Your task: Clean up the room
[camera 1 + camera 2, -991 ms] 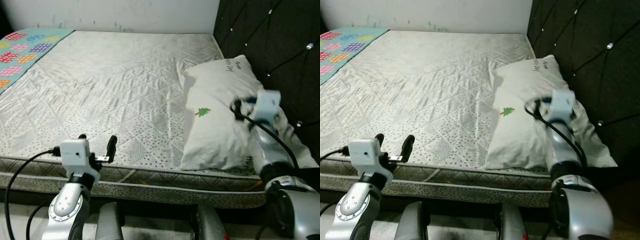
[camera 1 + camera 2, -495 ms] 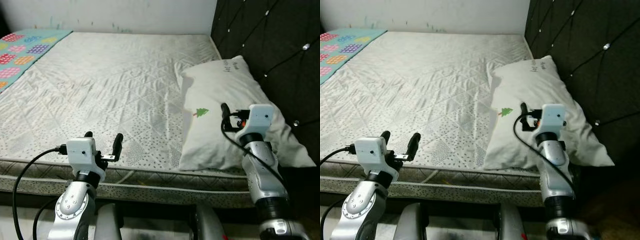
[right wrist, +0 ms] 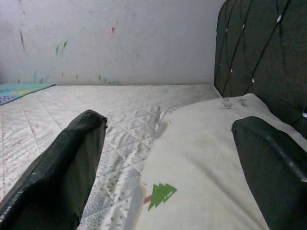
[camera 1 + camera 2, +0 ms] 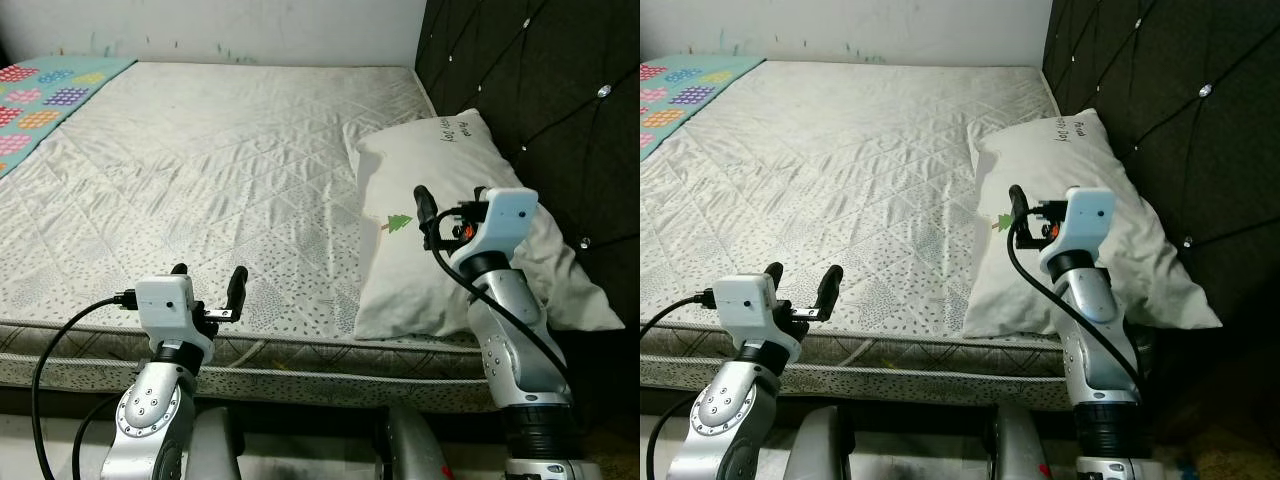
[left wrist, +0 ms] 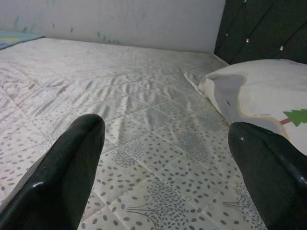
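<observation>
**White quilted bed, pillow by the headboard, both tools spread and holding nothing**

White quilted fabric covers the bed [image 4: 220,170], and most of it lies bare ahead of me, from the near edge back to the wall [image 4: 250,25]. At the far left corner I see a teal blanket [image 4: 45,85] with coloured patches, well apart from everything else.

The pillow [image 4: 450,230] sits on the right side of the bed, pressed against the dark tufted headboard [image 4: 530,90]. It is white with a small green tree print [image 4: 402,222]. Its near corner comes right up to the bed's front edge, and its right corner slips off toward the gap by the headboard.

My right tool [image 4: 1025,215] is raised over the pillow's left half, above the tree print, fingers spread wide and gripping nothing. I cannot tell whether it touches the pillow. From the right wrist view the pillow [image 3: 211,158] lies between the two fingers [image 3: 62,167], with open mattress to one side and the headboard [image 3: 259,52] close on the other.

My left tool [image 4: 208,285] hovers at the bed's front edge, well left of the pillow, fingers wide apart and holding nothing. Its wrist view shows bare dotted mattress [image 5: 144,158] between the fingers [image 5: 62,172], with the pillow [image 5: 259,91] off to the side.
</observation>
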Robot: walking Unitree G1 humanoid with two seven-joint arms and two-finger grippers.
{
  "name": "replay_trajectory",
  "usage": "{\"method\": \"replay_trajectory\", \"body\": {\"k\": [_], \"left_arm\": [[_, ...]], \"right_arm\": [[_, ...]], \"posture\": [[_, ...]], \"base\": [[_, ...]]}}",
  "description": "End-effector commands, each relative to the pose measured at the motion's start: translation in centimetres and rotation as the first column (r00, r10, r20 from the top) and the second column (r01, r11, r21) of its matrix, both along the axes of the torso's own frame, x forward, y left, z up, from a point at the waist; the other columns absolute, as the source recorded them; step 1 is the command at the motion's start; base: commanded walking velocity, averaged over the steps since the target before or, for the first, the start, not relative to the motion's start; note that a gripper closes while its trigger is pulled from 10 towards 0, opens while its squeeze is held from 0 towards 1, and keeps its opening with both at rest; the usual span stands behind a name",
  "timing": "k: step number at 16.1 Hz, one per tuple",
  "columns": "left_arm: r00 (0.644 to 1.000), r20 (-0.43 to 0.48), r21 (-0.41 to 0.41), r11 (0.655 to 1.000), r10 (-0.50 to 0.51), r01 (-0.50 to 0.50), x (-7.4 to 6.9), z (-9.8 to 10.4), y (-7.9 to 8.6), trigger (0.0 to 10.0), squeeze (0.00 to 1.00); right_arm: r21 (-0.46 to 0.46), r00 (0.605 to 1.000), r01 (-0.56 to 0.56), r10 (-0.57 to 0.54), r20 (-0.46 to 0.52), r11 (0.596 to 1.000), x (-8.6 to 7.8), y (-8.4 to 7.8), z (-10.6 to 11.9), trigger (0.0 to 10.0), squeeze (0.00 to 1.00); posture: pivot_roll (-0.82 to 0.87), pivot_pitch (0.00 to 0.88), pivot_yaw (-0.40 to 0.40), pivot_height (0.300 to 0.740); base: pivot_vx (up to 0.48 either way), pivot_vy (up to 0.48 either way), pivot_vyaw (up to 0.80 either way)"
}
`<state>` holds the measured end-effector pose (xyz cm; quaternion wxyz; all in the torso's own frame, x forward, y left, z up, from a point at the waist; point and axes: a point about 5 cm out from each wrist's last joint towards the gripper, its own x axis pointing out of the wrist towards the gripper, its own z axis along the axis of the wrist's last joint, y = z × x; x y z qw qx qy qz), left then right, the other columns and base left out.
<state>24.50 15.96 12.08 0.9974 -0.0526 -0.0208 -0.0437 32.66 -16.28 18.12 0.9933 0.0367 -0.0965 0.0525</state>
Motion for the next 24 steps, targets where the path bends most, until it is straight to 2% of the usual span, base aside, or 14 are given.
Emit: {"method": "replay_trajectory", "body": {"k": [1, 9, 13, 19, 24], "left_arm": [[1.0, 0.014, 0.008, 1.0, 0.011, -0.011, 0.2, 0.2, 0.3, 10.0, 0.0], [1.0, 0.02, 0.007, 1.0, 0.005, -0.005, 0.4, 0.2, 0.1, 10.0, 0.0], [1.0, 0.019, 0.011, 1.0, 0.014, -0.014, 0.6, 0.1, 0.0, 10.0, 0.0], [0.999, 0.0, -0.027, 0.999, 0.038, -0.038, 0.6, -0.1, 0.2, 10.0, 0.0], [1.0, -0.005, -0.017, 1.0, 0.024, -0.024, 0.8, -0.1, 0.0, 10.0, 0.0]], "right_arm": [[0.009, 0.999, -0.017, 0.016, 0.029, 1.0, 0.1, 0.5, 1.1, 10.0, 0.0], [0.01, 1.0, -0.018, 0.018, 0.001, 1.0, 0.2, 0.4, 1.2, 10.0, 0.0], [0.018, 1.0, -0.002, 0.003, -0.029, 1.0, 0.3, 0.3, 0.5, 10.0, 0.0], [0.019, 0.996, 0.037, -0.035, -0.082, 0.999, 0.3, -0.1, -0.6, 10.0, 0.0], [0.014, 0.995, 0.049, -0.047, -0.087, 0.999, 0.2, -0.2, -0.9, 10.0, 0.0]], "posture": [[0.03, 0.0, -0.018, 0.608], [0.03, 0.0, -0.024, 0.695], [0.03, 0.0, -0.027, 0.736], [0.03, 0.0, -0.026, 0.74], [0.02, 0.0, -0.023, 0.74]], "base": [[0.0, 0.0, 0.0], [0.0, 0.0, 0.0], [0.0, 0.0, 0.0], [0.0, 0.0, -0.21], [0.0, 0.0, -0.43]]}}
